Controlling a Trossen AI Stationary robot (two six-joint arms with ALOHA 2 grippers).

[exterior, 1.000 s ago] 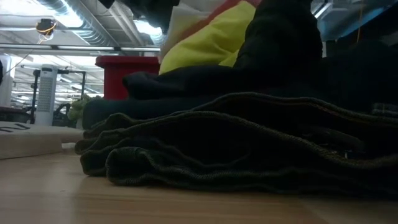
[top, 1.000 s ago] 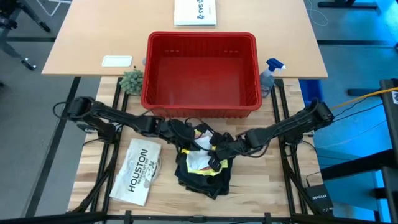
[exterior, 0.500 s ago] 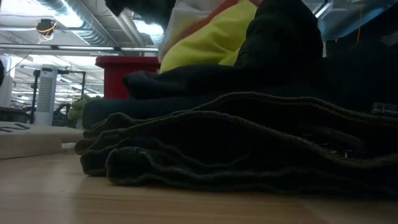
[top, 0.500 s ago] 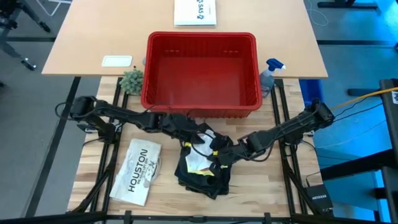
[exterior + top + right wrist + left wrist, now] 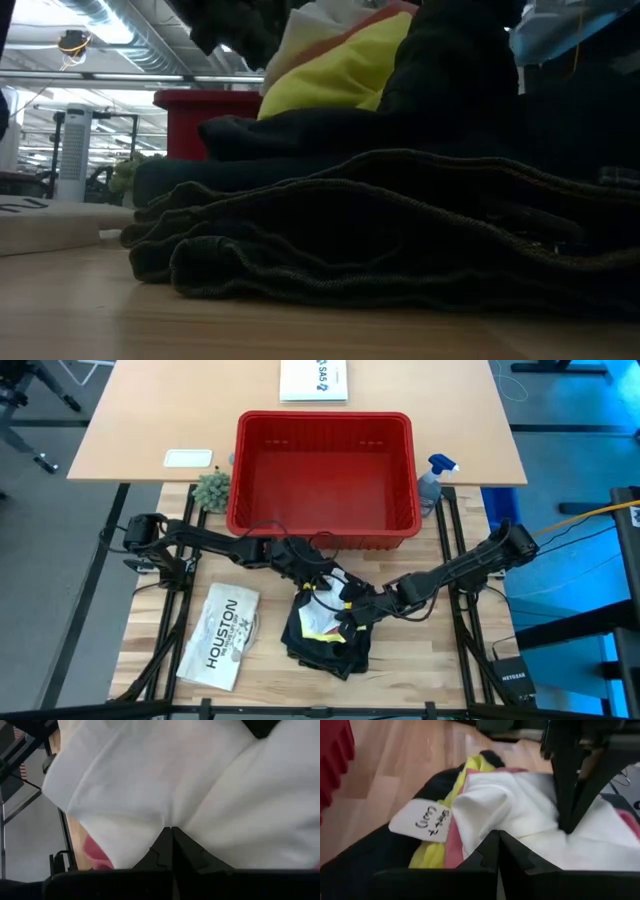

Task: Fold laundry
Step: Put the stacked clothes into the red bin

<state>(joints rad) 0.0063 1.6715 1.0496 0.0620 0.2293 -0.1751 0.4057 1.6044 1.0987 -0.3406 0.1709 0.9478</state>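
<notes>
The laundry lies in one pile on the wooden table. Black trousers [image 5: 325, 648] [image 5: 380, 230] are at the bottom. On them lie a yellow T-shirt [image 5: 316, 628] [image 5: 340, 70], a pink cloth [image 5: 452, 845] and, on top, a white cloth [image 5: 520, 805] [image 5: 150, 770]. My left gripper [image 5: 318, 584] [image 5: 498, 836] is shut at the pile's far side. My right gripper [image 5: 350, 607] [image 5: 171, 830] is shut at the pile's right side. Both are on the white cloth. My left gripper pinches a fold of the white cloth [image 5: 492, 822] between its shut fingers, slanting down from the table's left. The cloth rests on the pile. My right gripper pinches the white cloth [image 5: 172, 820] at its fingertips, slanting down from the right. Creases run to the tips.
A red basket [image 5: 325, 532] stands just beyond the pile. A flat white item printed HOUSTON [image 5: 222, 635] lies left of the pile. A spray bottle [image 5: 432, 485] and a small plant [image 5: 212, 490] flank the basket. A paper tag [image 5: 422, 820] sticks out of the pile.
My left gripper has moved toward the red basket and slightly down, onto the pile's top, staying shut. The pile has kept its place.
</notes>
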